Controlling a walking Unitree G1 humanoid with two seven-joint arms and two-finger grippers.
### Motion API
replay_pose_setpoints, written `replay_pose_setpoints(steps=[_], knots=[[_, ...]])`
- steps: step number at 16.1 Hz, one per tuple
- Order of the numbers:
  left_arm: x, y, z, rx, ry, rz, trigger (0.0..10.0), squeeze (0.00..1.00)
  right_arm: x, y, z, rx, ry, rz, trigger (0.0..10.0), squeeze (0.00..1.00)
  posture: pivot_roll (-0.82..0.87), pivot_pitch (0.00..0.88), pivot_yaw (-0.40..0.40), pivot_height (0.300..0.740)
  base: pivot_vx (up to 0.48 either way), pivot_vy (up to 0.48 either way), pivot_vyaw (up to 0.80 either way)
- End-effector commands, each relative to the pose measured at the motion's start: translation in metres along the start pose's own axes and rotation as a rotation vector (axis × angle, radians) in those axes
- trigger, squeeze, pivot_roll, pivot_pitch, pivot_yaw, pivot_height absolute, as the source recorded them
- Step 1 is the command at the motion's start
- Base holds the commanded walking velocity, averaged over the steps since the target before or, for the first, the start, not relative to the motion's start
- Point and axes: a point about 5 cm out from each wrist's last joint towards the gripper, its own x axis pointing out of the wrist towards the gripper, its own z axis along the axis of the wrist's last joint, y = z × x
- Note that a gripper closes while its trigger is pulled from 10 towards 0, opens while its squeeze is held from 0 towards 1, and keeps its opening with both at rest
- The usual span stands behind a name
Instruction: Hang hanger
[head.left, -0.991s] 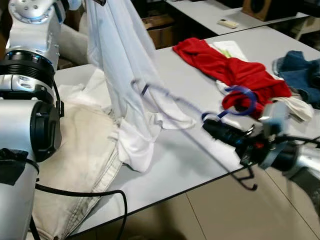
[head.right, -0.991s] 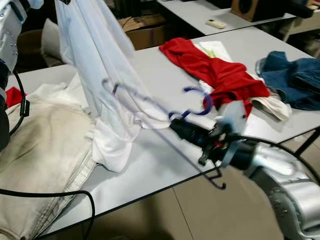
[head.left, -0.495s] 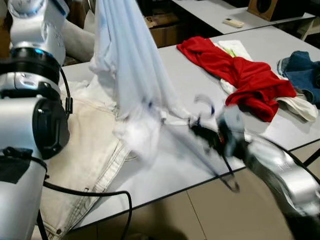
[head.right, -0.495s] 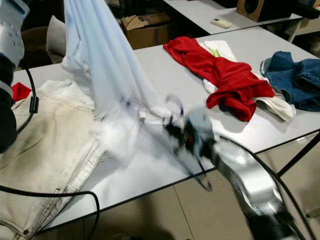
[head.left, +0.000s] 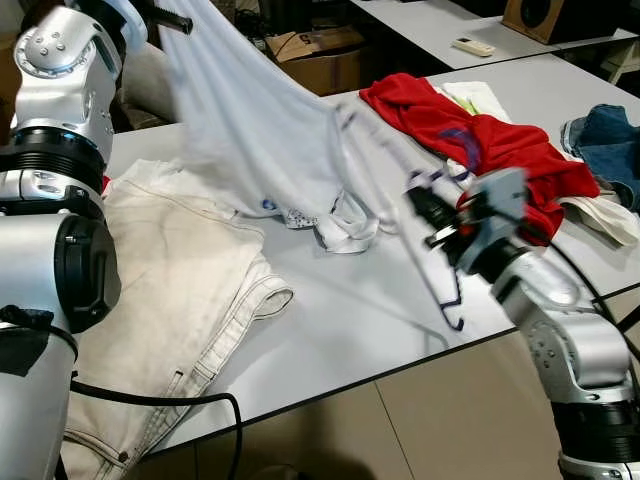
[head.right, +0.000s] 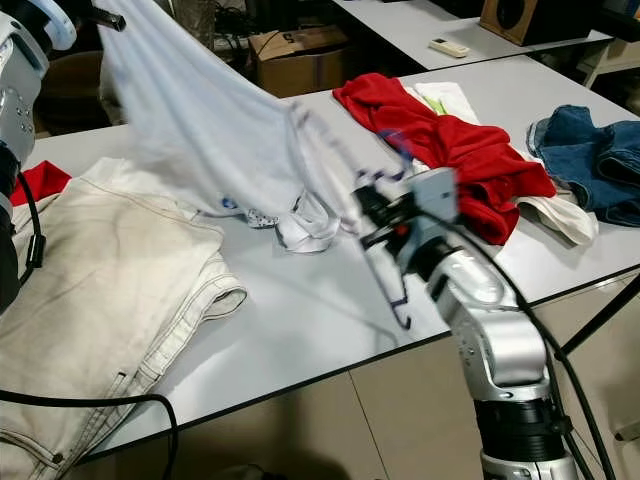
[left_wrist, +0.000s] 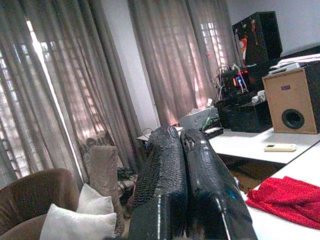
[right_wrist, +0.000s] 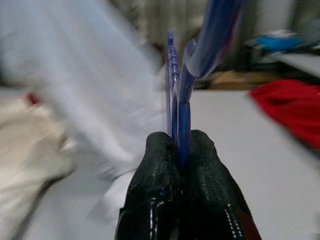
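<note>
A white shirt (head.left: 260, 140) hangs from my left gripper (head.left: 168, 17), which is raised at the far left and shut on its top edge; the shirt's lower part trails onto the grey table (head.left: 350, 310). In the left wrist view the fingertips (left_wrist: 170, 145) are pressed together. My right gripper (head.left: 425, 205) is shut on a blue hanger (right_wrist: 178, 95), held above the table beside the shirt's hem. The hanger is motion-blurred; its lower end (head.left: 455, 312) reaches toward the table's front edge. Part of it lies against the shirt cloth.
Beige trousers (head.left: 170, 290) cover the table's left side. A red garment (head.left: 480, 135) over white cloth and blue jeans (head.left: 605, 135) lie at the right. Behind stand a cardboard box (head.left: 310, 55) and a second table with a remote (head.left: 472, 46).
My right arm moved the hanger back, away from the table's front edge. The shirt, earlier hanging steeply, now stretches out lower across the table. The camera shifted slightly.
</note>
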Motion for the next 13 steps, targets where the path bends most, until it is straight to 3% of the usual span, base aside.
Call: replay_pose_setpoints(steps=[1,4,6,7,8,10,12,13], knots=[[0.000,0.002,0.006,0.038,-0.012,-0.016,0.0,0.00,-0.006,-0.012,0.004,0.005,-0.040,-0.084,10.0,0.00,-0.05,0.000,0.099,0.740,0.000,0.000,0.00],[0.001,-0.007,-0.001,0.089,0.043,-0.106,0.0,0.00,-0.012,-0.020,0.015,0.019,-0.092,-0.075,10.0,0.00,-0.04,0.000,0.097,0.740,0.000,0.000,0.00],[0.003,-0.014,-0.001,0.117,0.057,-0.162,0.0,0.00,-0.024,0.003,0.023,0.023,-0.096,0.198,10.0,0.00,-0.04,0.000,0.098,0.740,0.000,0.000,0.00],[0.003,-0.014,-0.001,0.115,0.061,-0.154,0.0,0.00,-0.028,0.010,0.024,0.025,-0.088,0.267,10.0,0.00,-0.04,0.000,0.100,0.740,0.000,0.000,0.00],[0.003,-0.013,-0.001,0.110,0.067,-0.144,0.0,0.00,-0.034,0.019,0.023,0.025,-0.055,0.361,10.0,0.00,-0.04,0.000,0.102,0.740,0.000,0.000,0.00],[0.004,-0.014,0.003,0.071,0.051,-0.162,0.0,0.00,-0.051,0.033,0.004,-0.003,0.112,0.535,10.0,0.00,-0.05,0.000,0.112,0.740,0.000,0.000,0.00],[0.004,-0.013,0.010,0.064,0.029,-0.186,0.0,0.00,-0.057,0.037,-0.005,0.008,0.191,0.586,10.0,0.00,-0.05,0.000,0.113,0.740,0.000,0.000,0.00],[0.005,-0.010,0.025,0.048,-0.011,-0.214,0.0,0.00,-0.055,0.037,-0.014,0.012,0.248,0.577,10.0,0.00,-0.04,0.000,0.109,0.740,0.000,0.000,0.00]])
